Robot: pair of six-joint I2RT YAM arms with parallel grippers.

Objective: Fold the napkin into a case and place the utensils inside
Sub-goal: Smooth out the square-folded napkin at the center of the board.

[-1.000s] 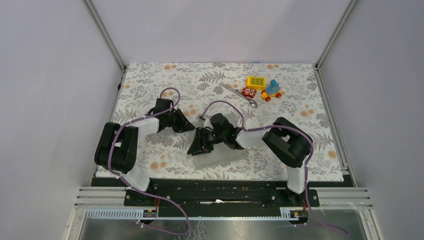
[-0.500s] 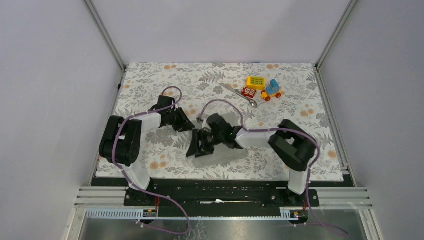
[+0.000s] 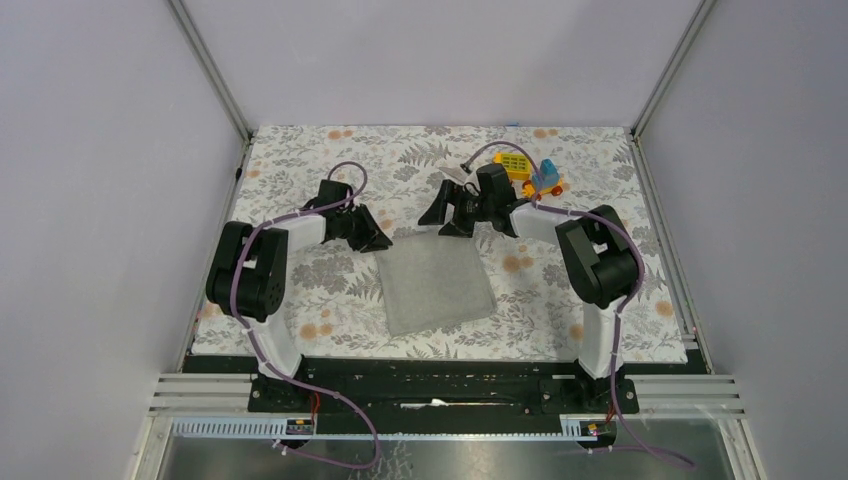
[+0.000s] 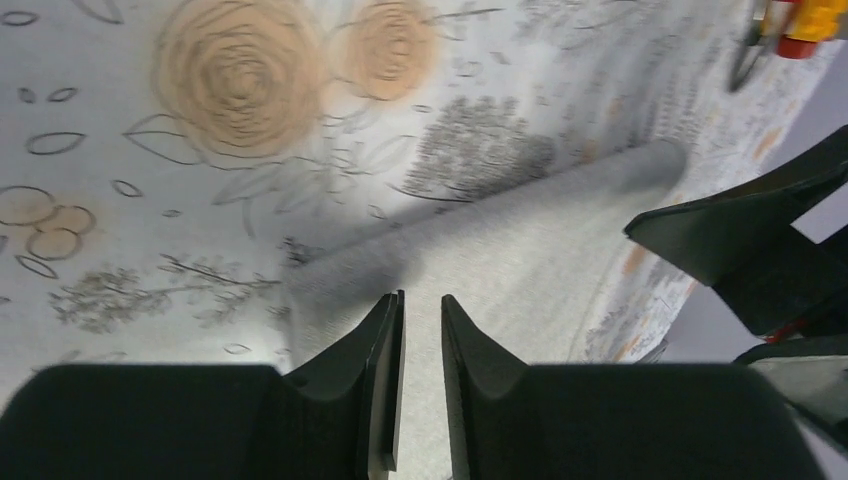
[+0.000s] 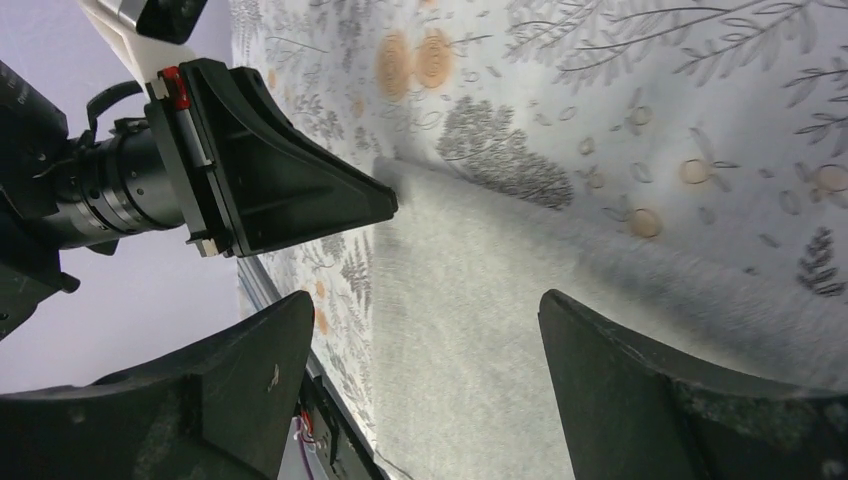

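1. Left pincer [image 4: 421,297]: fingers nearly pressed together, with only a thin slit between them and nothing caught in it. The tips sit low at the 11 o'clock corner of the napkin [image 3: 437,285].
2. Right pincer [image 5: 425,300]: spread wide and empty. It hangs by the napkin's far edge, about 12 o'clock of the cloth, and is aimed toward the left pincer.
3. The two pincers are near each other but apart. The right wrist view shows the left one's black fingertip right at the napkin corner.
4. Napkin: plain grey, lying flat on the floral tablecloth [image 3: 300,170]. It is centred and a bit toward 6 o'clock, twisted slightly off square. In the left wrist view its far edge looks a little raised or rolled.
5. Utensils [image 4: 747,58]: a slim dark blur next to the toys in the left wrist view, possibly one of them, and too soft to be sure. In the top view the right arm covers the utensils except for a pale end just left of its cable.
6. Yellow toy block [image 3: 515,163] and toy car [image 3: 547,178] sit at 1 o'clock of the tablecloth. They are close together, just behind the right arm's wrist and well apart from the napkin.
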